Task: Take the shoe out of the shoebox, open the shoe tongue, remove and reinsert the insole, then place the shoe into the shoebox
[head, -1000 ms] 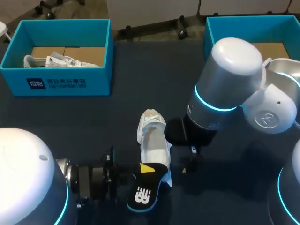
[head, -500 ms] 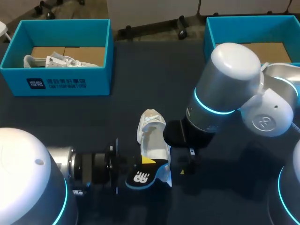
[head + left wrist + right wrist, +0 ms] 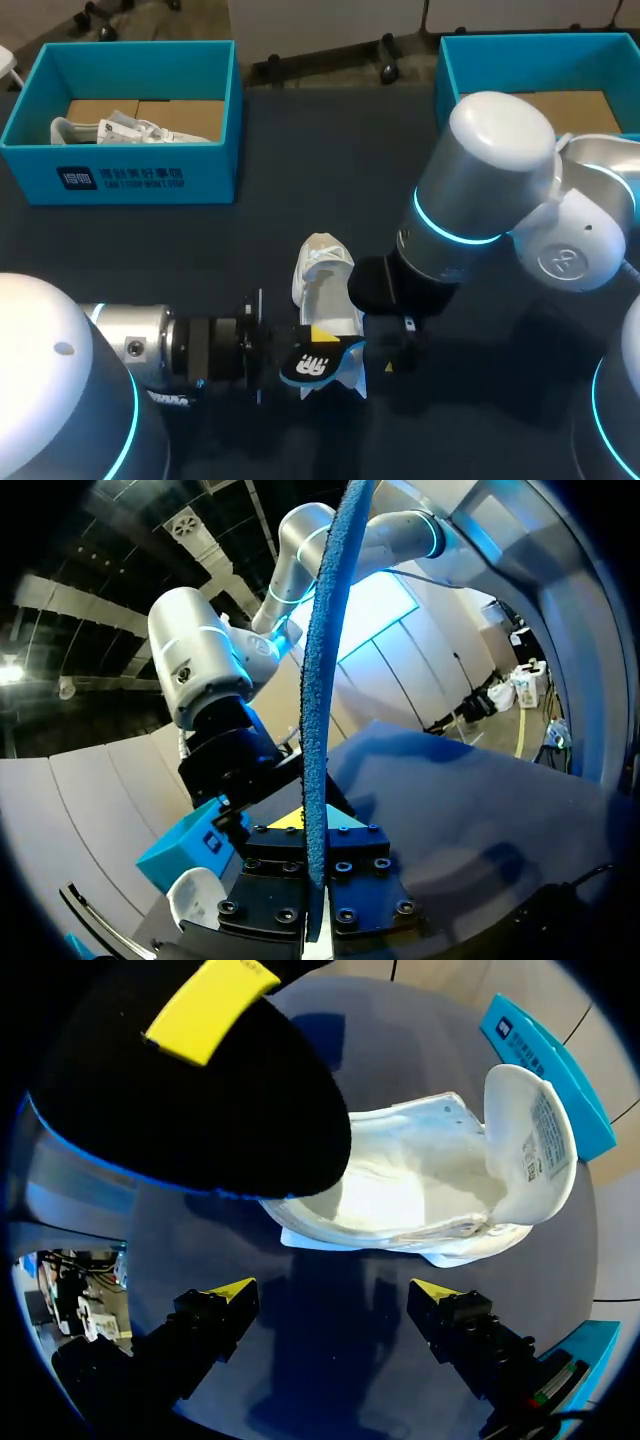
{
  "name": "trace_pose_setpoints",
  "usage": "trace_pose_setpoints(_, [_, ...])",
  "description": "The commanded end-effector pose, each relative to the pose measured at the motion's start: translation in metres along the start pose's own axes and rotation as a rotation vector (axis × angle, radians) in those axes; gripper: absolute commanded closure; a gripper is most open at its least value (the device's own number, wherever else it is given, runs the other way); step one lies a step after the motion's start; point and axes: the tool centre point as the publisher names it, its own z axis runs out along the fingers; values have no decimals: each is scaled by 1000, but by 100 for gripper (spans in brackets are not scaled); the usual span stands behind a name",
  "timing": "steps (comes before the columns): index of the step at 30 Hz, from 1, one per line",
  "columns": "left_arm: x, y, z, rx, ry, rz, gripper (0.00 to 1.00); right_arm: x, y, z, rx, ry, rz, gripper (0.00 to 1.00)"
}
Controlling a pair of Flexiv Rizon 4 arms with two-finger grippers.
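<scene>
A white shoe [image 3: 325, 295] lies on the dark table with its tongue [image 3: 535, 1140] folded back and its opening bare. My left gripper [image 3: 288, 362] is shut on the black insole [image 3: 320, 362], which has a blue edge; it hovers over the shoe's heel end. In the left wrist view the insole [image 3: 320, 710] stands edge-on, clamped between the black fingers [image 3: 285, 880]. My right gripper [image 3: 335, 1295] hangs open just beside the shoe [image 3: 410, 1185], holding nothing, with the insole [image 3: 190, 1100] off to one side of it.
A blue shoebox [image 3: 120, 165] at the back left holds another white shoe [image 3: 125, 128] on paper. A second blue shoebox [image 3: 470, 60] stands at the back right, partly behind my right arm [image 3: 490, 190].
My left gripper has carried the insole rightward, over the shoe's heel end, turning it more on edge. The right arm has shifted only slightly.
</scene>
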Motion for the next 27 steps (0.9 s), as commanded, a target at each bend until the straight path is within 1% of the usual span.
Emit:
trace_pose_setpoints(1, [-1, 11, 11, 4, 1, -1, 100, 0, 1, 2, 0, 0, 0, 0])
trace_pose_setpoints(11, [-5, 17, 11, -5, -18, -11, 100, 0, 1, 2, 0, 0, 0, 0])
trace_pose_setpoints(12, [-5, 19, 11, -19, -15, 0, 100, 0, 1, 2, 0, 0, 0, 0])
trace_pose_setpoints(15, [-5, 23, 10, -28, -19, 0, 100, 0, 1, 2, 0, 0, 0, 0])
trace_pose_setpoints(22, [-9, 24, 4, -21, -37, -9, 100, 0, 1, 2, 0, 0, 0, 0])
trace_pose_setpoints(27, [-7, 25, 1, -20, -26, -14, 100, 0, 1, 2, 0, 0, 0, 0])
